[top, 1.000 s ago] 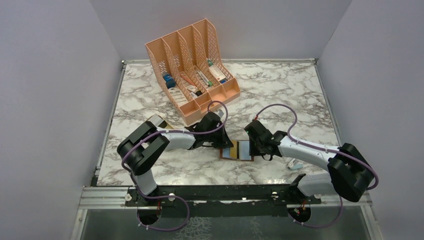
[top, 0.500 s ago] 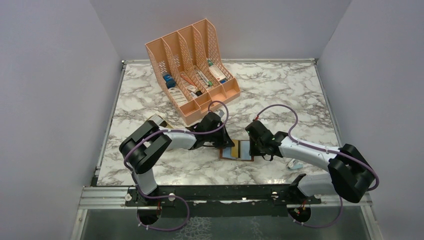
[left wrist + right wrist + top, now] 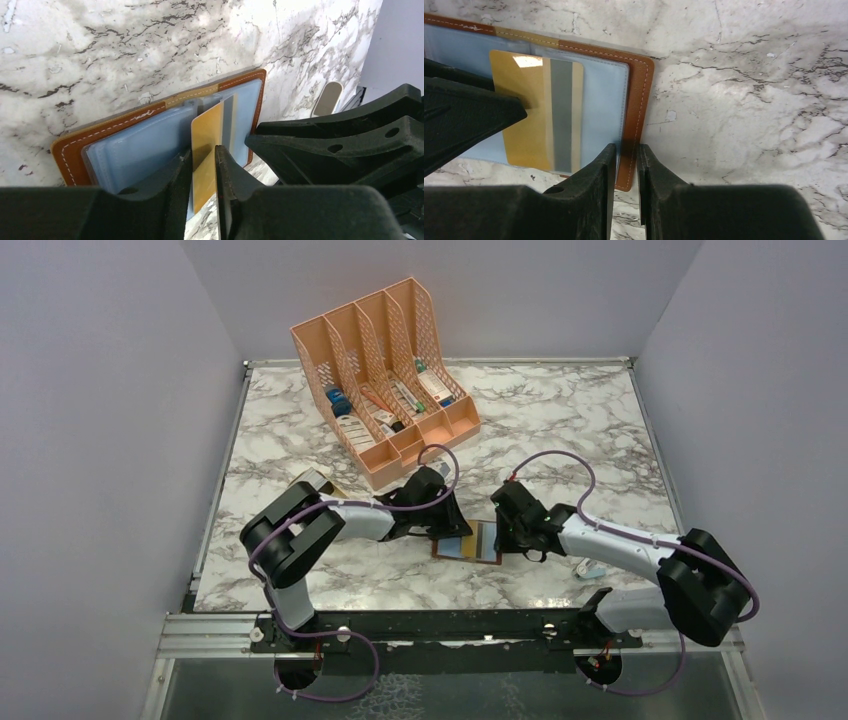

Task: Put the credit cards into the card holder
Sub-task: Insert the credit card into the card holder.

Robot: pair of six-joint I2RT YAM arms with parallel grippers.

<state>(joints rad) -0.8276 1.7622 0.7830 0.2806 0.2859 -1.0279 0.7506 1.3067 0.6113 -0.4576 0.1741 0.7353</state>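
The card holder [image 3: 488, 543] is a brown wallet lying open on the marble table, its pale blue-grey inner pockets [image 3: 140, 150] facing up. My left gripper [image 3: 203, 152] is opening slightly around a yellowish-tan credit card [image 3: 206, 135] with a grey stripe. The card's far end lies over the wallet's right-hand pocket [image 3: 604, 110]. My right gripper [image 3: 626, 147] is part open around the wallet's brown right edge [image 3: 639, 95]. In the top view the two grippers, left [image 3: 447, 528] and right [image 3: 506, 531], face each other across the wallet. Another tan card [image 3: 318, 483] lies beside the left arm.
A peach slotted desk organizer [image 3: 385, 375] with small items stands at the back left. A small pale object [image 3: 590, 567] lies on the table by the right arm. Grey walls enclose the table on three sides.
The wallet and the card have shifted a little to the left and turned slightly. Both grippers have followed; the left one has opened a little and the right one has stayed part open.
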